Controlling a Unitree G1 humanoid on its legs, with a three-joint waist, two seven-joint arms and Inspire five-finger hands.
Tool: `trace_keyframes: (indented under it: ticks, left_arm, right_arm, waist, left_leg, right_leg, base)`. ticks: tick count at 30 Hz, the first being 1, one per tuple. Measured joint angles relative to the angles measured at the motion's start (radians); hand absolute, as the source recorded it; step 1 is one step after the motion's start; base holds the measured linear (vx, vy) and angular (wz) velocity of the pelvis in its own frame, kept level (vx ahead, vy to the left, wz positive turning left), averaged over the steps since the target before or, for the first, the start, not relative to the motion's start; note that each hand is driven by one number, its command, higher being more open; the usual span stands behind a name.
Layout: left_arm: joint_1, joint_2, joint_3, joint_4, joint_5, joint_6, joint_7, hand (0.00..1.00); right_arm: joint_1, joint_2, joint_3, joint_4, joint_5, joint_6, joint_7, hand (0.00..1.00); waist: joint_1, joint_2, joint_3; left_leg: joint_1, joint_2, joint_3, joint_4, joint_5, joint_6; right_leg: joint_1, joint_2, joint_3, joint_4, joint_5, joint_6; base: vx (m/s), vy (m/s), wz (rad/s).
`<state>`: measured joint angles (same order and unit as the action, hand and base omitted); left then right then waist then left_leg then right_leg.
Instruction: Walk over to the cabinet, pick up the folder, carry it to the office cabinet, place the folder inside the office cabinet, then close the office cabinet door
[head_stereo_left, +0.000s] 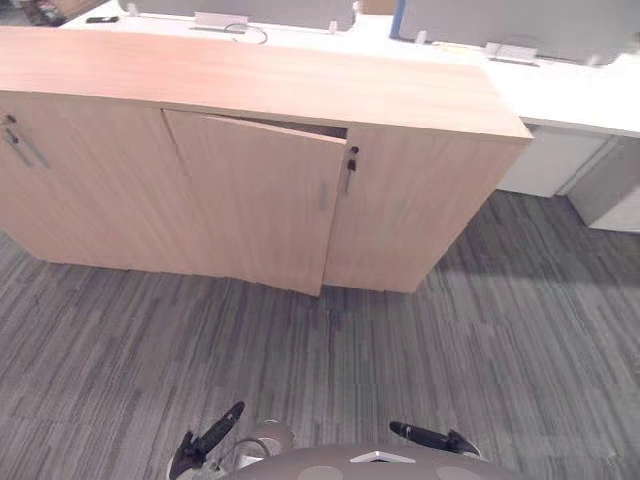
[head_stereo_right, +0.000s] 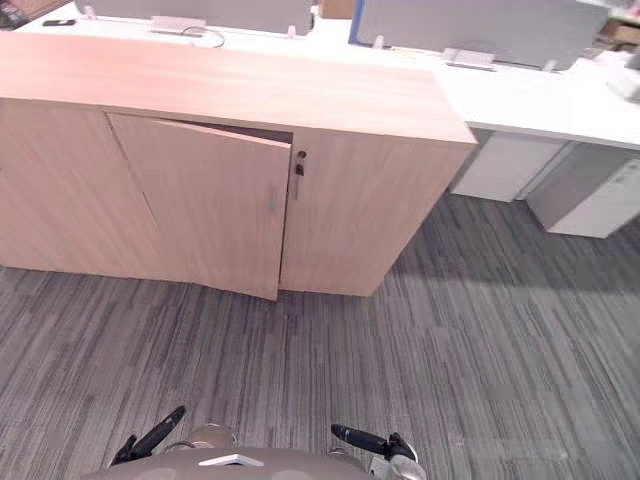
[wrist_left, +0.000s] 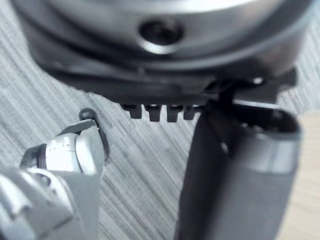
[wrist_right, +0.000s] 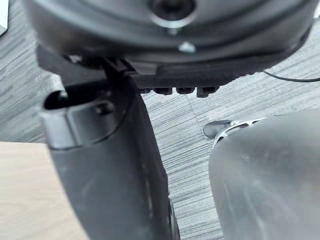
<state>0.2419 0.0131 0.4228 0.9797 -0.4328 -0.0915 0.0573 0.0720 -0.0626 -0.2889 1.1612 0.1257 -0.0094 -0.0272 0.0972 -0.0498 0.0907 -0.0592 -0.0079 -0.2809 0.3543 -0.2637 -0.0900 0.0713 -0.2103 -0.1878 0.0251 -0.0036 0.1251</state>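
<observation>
A low light-wood office cabinet (head_stereo_left: 420, 210) stands in front of me on grey carpet. Its middle door (head_stereo_left: 255, 205) hangs slightly ajar, with a dark gap along its top edge; the inside is hidden. A key (head_stereo_left: 352, 160) sits in the lock of the door to its right. My left hand (head_stereo_left: 212, 436) and right hand (head_stereo_left: 428, 436) hang low near the bottom of the eye views, well short of the cabinet, fingers straight and holding nothing. The left wrist view has the left thumb (wrist_left: 240, 175) over carpet, and the right thumb (wrist_right: 115, 165) stands out in the right wrist view.
White desks (head_stereo_left: 560, 90) with grey screens run behind the cabinet. A white drawer unit (head_stereo_left: 610, 185) stands under the desk at the right. Another cabinet door at the far left carries a metal handle (head_stereo_left: 25, 148). Grey carpet (head_stereo_left: 330, 350) lies between me and the cabinet.
</observation>
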Motion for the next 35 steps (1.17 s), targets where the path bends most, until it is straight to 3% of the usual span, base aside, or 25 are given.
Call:
trace_keyframes:
  ticks: [5, 13, 21, 25, 31, 35]
  left_arm:
    - [0.002, -0.013, 0.027, 0.044, 0.006, 0.001, -0.024, 1.0]
    - [-0.008, -0.002, 0.014, 0.071, 0.091, 0.001, -0.025, 1.0]
    - [-0.051, 0.106, -0.272, 0.044, 0.439, -0.023, -0.017, 1.0]
    - [-0.054, 0.126, -0.331, 0.034, 0.525, -0.038, -0.015, 1.0]
    - [-0.04, 0.125, -0.324, 0.039, 0.517, -0.037, 0.007, 1.0]
    - [-0.039, 0.109, -0.261, 0.056, 0.504, -0.035, 0.008, 1.0]
  right_arm:
    - [0.01, 0.004, 0.001, 0.0, -0.001, -0.001, 0.006, 1.0]
    - [-0.003, -0.01, 0.065, 0.004, -0.082, 0.002, 0.025, 1.0]
    - [-0.02, -0.007, 0.156, 0.003, -0.169, -0.007, 0.026, 1.0]
    - [-0.021, -0.01, 0.182, 0.003, -0.199, -0.015, 0.023, 1.0]
    - [-0.027, -0.011, 0.18, 0.005, -0.198, -0.016, 0.019, 1.0]
    - [-0.029, -0.01, 0.168, 0.012, -0.198, -0.015, 0.016, 1.0]
  waist:
    - [-0.016, 0.0, -0.043]
    - [-0.012, 0.016, -0.066]
    - [-0.023, -0.002, -0.058]
    - [-0.024, -0.002, -0.057]
    - [-0.023, -0.003, -0.058]
    - [-0.021, -0.005, -0.059]
  left_leg:
    - [0.035, -0.009, -0.036, -0.129, 0.048, -0.009]
    - [0.082, 0.021, -0.056, -0.154, 0.067, 0.003]
    - [0.115, 0.017, -0.041, -0.149, 0.056, 0.016]
    - [0.115, 0.018, -0.04, -0.149, 0.052, 0.012]
    - [0.103, 0.019, -0.042, -0.149, 0.05, 0.007]
    - [0.103, 0.019, -0.042, -0.149, 0.05, 0.007]
  right_leg:
    - [0.001, -0.003, -0.001, -0.062, 0.01, -0.015]
    - [0.035, 0.029, 0.005, -0.064, 0.016, -0.009]
    - [0.047, 0.026, 0.029, -0.062, 0.019, -0.005]
    - [0.043, 0.027, 0.031, -0.059, 0.02, 0.0]
    - [0.032, 0.028, 0.032, -0.062, 0.025, 0.008]
    - [0.033, 0.028, 0.032, -0.064, 0.025, 0.008]
  base:
    - [0.02, -0.023, 0.04]
    - [0.09, -0.035, -0.05]
    - [-0.01, 0.034, -0.1]
    - [-0.07, 0.023, -0.03]
    - [-0.03, 0.013, -0.01]
    - [0.0, 0.0, 0.0]
